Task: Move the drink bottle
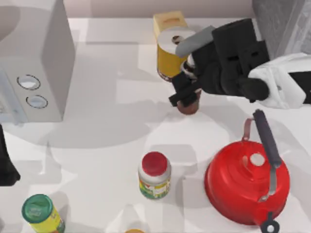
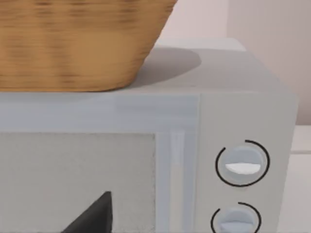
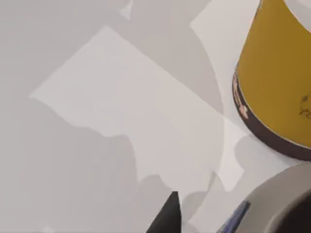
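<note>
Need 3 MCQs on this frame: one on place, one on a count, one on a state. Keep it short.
1. Where is the right claw?
A. Over the red kettle
B. At the drink bottle, beside the yellow canister
C. In front of the microwave

2. How many round dials does the microwave have?
A. One
B. Two
C. Four

3. How does the red kettle stand?
A. Upright, lid on
B. Tipped on its side
C. Upright, lid off

Key:
1 B: in the top view the right claw sits over the drink bottle, next to the yellow canister.
2 B: the microwave shows two dials, one above the other.
3 A: the red kettle is seen from above, with its lid in place and its handle arching over it.

The left claw is parked at the table's left edge.
</note>
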You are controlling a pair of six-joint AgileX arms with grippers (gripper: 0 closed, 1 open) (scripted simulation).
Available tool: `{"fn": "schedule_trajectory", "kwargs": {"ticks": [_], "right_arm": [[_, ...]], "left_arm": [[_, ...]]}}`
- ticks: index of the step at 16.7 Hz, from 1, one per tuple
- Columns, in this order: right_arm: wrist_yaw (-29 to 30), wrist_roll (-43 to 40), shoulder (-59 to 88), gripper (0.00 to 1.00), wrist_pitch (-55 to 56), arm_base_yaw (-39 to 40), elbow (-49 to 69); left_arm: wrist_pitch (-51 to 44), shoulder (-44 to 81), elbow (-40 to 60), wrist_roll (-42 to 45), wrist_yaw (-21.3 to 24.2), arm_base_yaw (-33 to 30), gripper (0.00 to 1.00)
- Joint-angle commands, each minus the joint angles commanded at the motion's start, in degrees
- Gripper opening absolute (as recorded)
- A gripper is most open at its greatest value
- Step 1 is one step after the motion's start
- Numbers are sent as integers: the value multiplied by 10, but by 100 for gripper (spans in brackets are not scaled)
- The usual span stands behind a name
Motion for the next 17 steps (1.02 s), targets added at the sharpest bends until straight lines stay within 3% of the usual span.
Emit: {"fn": "schedule_trajectory", "kwargs": {"ticks": [10, 17], "right_arm": [[86, 62, -273, 0, -58, -223, -218], [91, 70, -294, 0, -60, -243, -239]], "left_arm": [[0, 0, 0, 0, 0, 0, 100], [0, 0, 0, 0, 0, 0, 100]]}}
